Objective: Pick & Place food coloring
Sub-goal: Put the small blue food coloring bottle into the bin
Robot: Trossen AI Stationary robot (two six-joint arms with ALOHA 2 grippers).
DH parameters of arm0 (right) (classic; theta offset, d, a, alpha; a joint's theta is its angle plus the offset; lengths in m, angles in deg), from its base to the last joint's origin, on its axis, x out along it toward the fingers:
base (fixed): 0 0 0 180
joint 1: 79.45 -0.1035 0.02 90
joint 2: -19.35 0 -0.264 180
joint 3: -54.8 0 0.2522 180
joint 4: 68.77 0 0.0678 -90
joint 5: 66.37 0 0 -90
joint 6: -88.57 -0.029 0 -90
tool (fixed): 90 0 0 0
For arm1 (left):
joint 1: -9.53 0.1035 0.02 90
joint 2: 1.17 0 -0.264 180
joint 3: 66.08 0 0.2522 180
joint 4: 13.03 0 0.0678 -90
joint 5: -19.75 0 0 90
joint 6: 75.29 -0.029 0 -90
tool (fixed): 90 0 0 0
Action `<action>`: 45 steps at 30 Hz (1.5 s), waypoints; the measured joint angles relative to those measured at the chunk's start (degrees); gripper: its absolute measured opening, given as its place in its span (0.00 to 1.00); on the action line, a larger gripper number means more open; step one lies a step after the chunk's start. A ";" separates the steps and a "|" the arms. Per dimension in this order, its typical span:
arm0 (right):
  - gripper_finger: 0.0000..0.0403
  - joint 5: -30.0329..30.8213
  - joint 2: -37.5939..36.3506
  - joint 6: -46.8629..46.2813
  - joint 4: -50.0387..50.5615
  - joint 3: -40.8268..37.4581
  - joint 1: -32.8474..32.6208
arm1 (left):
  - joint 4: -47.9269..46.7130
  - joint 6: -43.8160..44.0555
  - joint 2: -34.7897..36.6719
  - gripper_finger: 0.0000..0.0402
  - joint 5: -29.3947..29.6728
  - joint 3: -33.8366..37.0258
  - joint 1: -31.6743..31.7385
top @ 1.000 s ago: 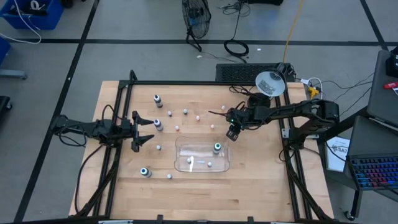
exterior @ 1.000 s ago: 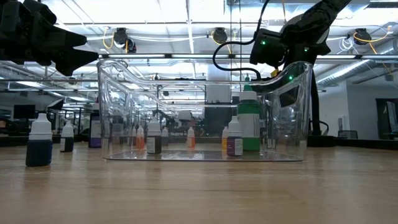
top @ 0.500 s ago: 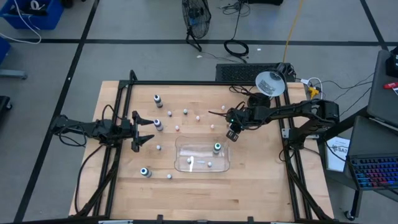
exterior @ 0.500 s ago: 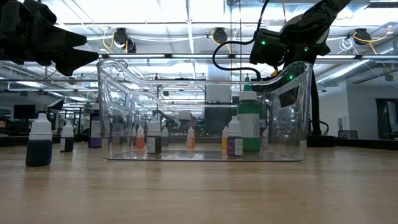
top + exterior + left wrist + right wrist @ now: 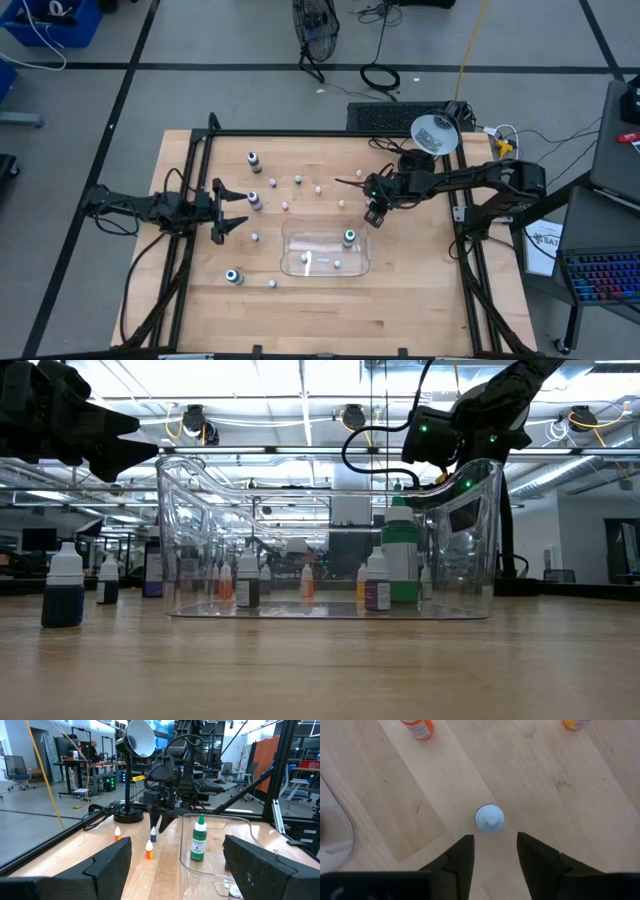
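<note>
Several food coloring bottles stand upright on the wooden table. Dark ones with round tops are at the far left (image 5: pixel 253 160), mid left (image 5: pixel 254 200) and near left (image 5: pixel 233 276). A green one (image 5: pixel 349 237) stands inside the clear tray (image 5: pixel 300 262). Small whitish ones (image 5: pixel 298 181) are scattered about. My right gripper (image 5: pixel 495 837) is open, pointing down above a small blue-capped bottle (image 5: pixel 489 817), which also shows in the left wrist view (image 5: pixel 153 835). It touches nothing. My left gripper (image 5: pixel 232 212) is open and empty at the table's left.
Small orange bottles (image 5: pixel 417 726) (image 5: pixel 149 850) and a yellow one (image 5: pixel 577 724) stand near the blue-capped one. The tray's rim (image 5: pixel 335 837) lies close beside my right gripper. A black frame (image 5: pixel 330 133) borders the table. A lamp (image 5: pixel 435 132) stands at the far right.
</note>
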 joint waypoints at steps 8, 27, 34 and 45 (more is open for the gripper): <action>0.43 -1.25 -0.11 4.25 13.31 9.16 -0.25 | 0.04 -0.02 0.00 0.77 0.00 0.00 0.00; 0.46 -2.64 5.09 16.95 23.55 18.49 -1.22 | 0.00 -0.02 -0.02 0.77 0.00 0.02 0.00; 0.46 -2.45 9.59 19.54 22.05 18.47 -1.22 | 0.00 -0.01 -0.02 0.77 0.00 0.00 0.00; 0.46 -2.93 10.98 19.29 18.57 18.53 -1.04 | 0.02 -0.02 0.00 0.77 0.00 0.00 0.00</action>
